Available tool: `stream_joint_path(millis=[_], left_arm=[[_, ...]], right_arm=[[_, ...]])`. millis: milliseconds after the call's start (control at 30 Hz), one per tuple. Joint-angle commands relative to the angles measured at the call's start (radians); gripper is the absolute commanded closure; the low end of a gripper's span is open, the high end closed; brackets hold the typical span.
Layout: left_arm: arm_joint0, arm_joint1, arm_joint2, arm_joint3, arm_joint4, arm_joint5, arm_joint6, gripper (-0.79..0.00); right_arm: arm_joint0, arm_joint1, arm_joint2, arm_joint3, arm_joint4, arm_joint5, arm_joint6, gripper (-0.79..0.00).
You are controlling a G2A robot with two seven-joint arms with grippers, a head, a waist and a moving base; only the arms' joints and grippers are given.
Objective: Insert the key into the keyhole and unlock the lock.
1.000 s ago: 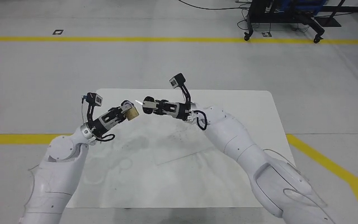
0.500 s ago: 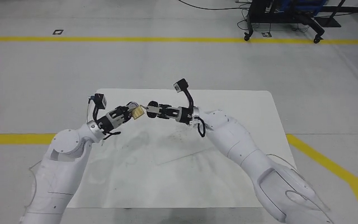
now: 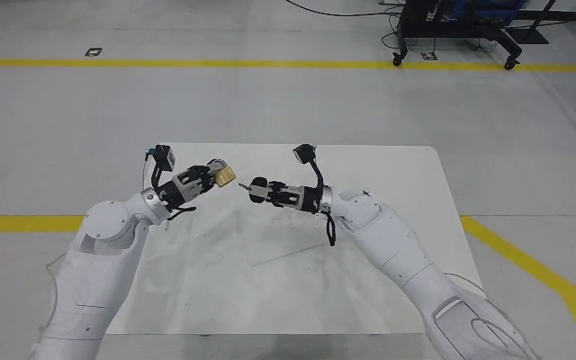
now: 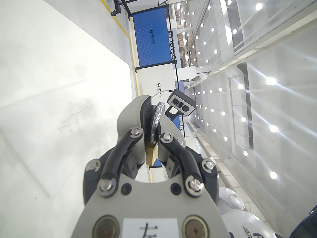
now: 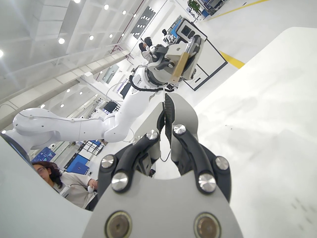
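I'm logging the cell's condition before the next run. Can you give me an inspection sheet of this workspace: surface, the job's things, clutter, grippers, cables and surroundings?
Surface: white table, faint scuffs and smudges.
Job's things: brass padlock and key, both held above the table and apart; the key is not in the keyhole.
Clutter: nothing seen.
Grippers: left gripper shut on the padlock's shackle; right gripper shut on the key.
Cables: black wrist cable looped at the right arm; floor cable beyond the table.
Surroundings: yellow floor lines; dark wheeled frame.
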Motion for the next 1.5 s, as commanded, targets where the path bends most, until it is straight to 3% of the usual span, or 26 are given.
stream_joint_path(millis=[0, 133, 233, 433, 567, 833, 967, 1100, 1467], left_arm=[[-0.017, 0.0, 0.003, 0.004, -0.017, 0.104, -0.001, 0.0], [-0.048, 0.006, 0.01, 0.016, 0.004, 0.274, -0.029, 0.0], [-0.078, 0.009, 0.027, 0.024, 0.016, 0.371, -0.066, 0.0], [-0.12, 0.003, 0.083, 0.053, 0.007, 0.467, -0.084, 0.0], [-0.125, -0.008, 0.081, 0.068, -0.072, 0.386, -0.045, 0.0], [-0.115, -0.008, 0.086, 0.061, -0.065, 0.379, -0.031, 0.0], [-0.108, -0.003, 0.104, 0.045, -0.049, 0.48, -0.062, 0.0], [-0.117, 0.003, 0.113, 0.042, -0.037, 0.567, -0.101, 0.0], [-0.137, 0.001, 0.113, 0.079, -0.1, 0.596, -0.051, 0.0]], right_arm=[[0.004, 0.003, 0.0, -0.03, -0.101, -0.021, -0.019, 0.0], [0.005, 0.02, 0.023, -0.102, -0.394, 0.021, -0.09, 0.0], [-0.011, 0.044, 0.045, -0.216, -0.709, 0.06, -0.112, 0.0], [-0.166, 0.082, 0.081, -0.544, -1.156, 0.259, -0.182, 0.0], [-0.232, 0.092, 0.093, -0.643, -1.198, 0.296, -0.194, 0.0], [-0.234, 0.092, 0.082, -0.64, -1.222, 0.284, -0.209, 0.0], [-0.221, 0.09, 0.03, -0.677, -1.44, 0.345, -0.199, 0.0], [-0.209, 0.091, -0.015, -0.753, -1.623, 0.38, -0.086, 0.0], [-0.203, 0.076, -0.124, -0.841, -1.848, 0.395, 0.067, 0.0]])
